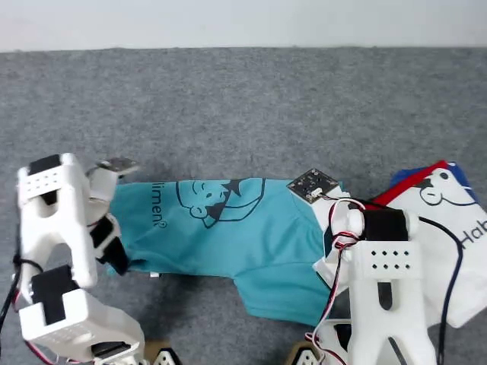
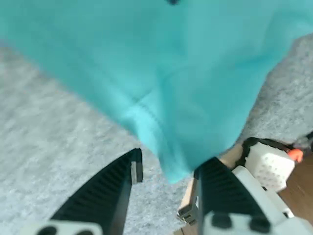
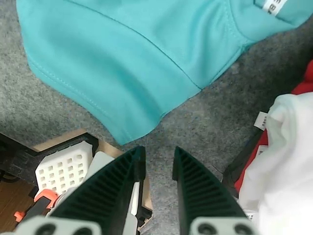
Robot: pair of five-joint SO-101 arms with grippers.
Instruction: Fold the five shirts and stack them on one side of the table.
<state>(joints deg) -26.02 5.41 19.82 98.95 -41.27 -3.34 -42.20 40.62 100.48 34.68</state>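
A teal shirt (image 1: 228, 228) with a dark animal drawing lies spread across the grey table, one sleeve toward the front. My left gripper (image 2: 168, 169) is at the shirt's left edge, open, with a corner of the teal cloth (image 2: 171, 73) hanging between its fingers. My right gripper (image 3: 157, 159) hovers at the shirt's right side, slightly open over bare carpet, just off the teal sleeve hem (image 3: 122, 58). White, red and blue shirts lie stacked at the right, close beside the right arm (image 1: 380, 258).
The grey felt table (image 1: 243, 106) runs free behind the shirts up to a pale wall. The arms' white bases (image 3: 63, 171) stand at the front edge. White cloth (image 3: 288, 147) lies right beside the right gripper.
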